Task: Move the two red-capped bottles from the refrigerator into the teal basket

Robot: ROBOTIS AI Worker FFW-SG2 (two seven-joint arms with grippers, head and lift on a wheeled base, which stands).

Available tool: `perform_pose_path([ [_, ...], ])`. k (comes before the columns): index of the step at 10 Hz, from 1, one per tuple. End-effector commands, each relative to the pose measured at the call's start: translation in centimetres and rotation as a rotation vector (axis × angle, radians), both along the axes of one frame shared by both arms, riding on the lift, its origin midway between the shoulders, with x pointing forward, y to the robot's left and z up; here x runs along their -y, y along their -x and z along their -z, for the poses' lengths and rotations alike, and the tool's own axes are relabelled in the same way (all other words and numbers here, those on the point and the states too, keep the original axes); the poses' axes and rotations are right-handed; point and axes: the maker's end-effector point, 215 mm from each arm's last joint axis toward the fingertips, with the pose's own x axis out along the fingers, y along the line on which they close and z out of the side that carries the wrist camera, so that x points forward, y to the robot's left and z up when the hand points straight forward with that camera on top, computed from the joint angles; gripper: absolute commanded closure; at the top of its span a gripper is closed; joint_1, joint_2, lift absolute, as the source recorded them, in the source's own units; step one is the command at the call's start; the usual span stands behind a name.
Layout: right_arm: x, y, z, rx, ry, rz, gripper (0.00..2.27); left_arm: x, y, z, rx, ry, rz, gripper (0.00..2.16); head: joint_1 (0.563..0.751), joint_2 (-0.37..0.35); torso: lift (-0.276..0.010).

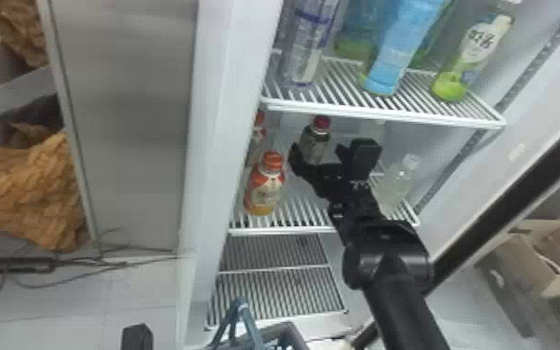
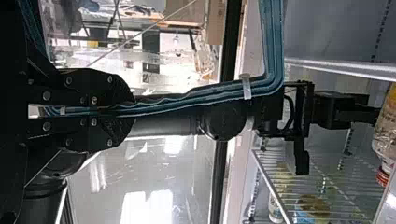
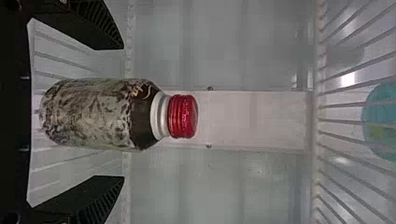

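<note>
- Head view: I have the right hand [image 1: 317,156] over the middle shelf [image 1: 304,229], its fingers astride the dark red-capped bottle [image 1: 321,135], I judge so that closing them would grip its body.
- The orange-red-capped bottle [image 1: 265,186] stands upright at the middle shelf's front left; the basket [image 1: 288,329] waits below and in front of that shelf, probably to keep the carry short.
- I count two target bottles there, both still to be moved, and one white-capped bottle [image 1: 397,181] at the middle shelf's right. A further red cap [image 1: 259,118] by the side wall looks like another bottle's. Above that shelf are at least four bottles.
- Left wrist view: the left hand [image 2: 132,109] is clamped on one basket handle [image 2: 187,103], presumably to steady the basket outside the middle shelf.
- Right wrist view: two black fingers [image 3: 100,205] stand apart, one each side of one dark bottle upright on the middle shelf; centring it should make the squeeze even.
</note>
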Motion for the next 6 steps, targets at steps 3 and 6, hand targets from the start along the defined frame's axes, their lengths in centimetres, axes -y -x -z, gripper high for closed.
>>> perform_pose_path([
  [3,-0.73,-1.30,0.26,-0.014,-0.033,-0.011,0.00,0.17,0.16,-0.09,0.000,0.001,0.007,1.09,0.695,-0.350,-0.228],
  [6,-0.33,-1.67,0.21,-0.016,-0.037,0.007,0.00,0.16,0.13,-0.13,0.001,0.001,0.008,1.09,0.695,-0.350,-0.228],
])
